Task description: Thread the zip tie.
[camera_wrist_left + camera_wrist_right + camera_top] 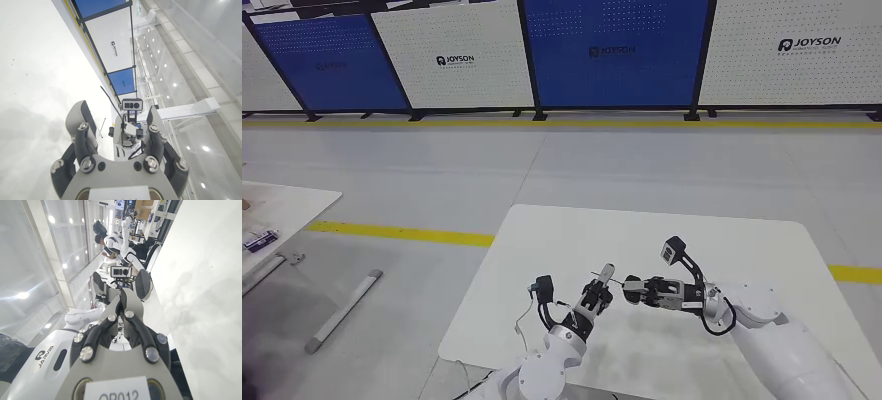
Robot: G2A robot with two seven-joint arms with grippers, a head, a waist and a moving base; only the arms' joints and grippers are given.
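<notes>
So, the right gripper (123, 126) is clamped on the zip tie (110, 100). Its strap slants toward the upper left in the left wrist view. The left gripper (117, 106) sits just opposite, jaws apart, so it's probably the one that takes the free end.
</notes>
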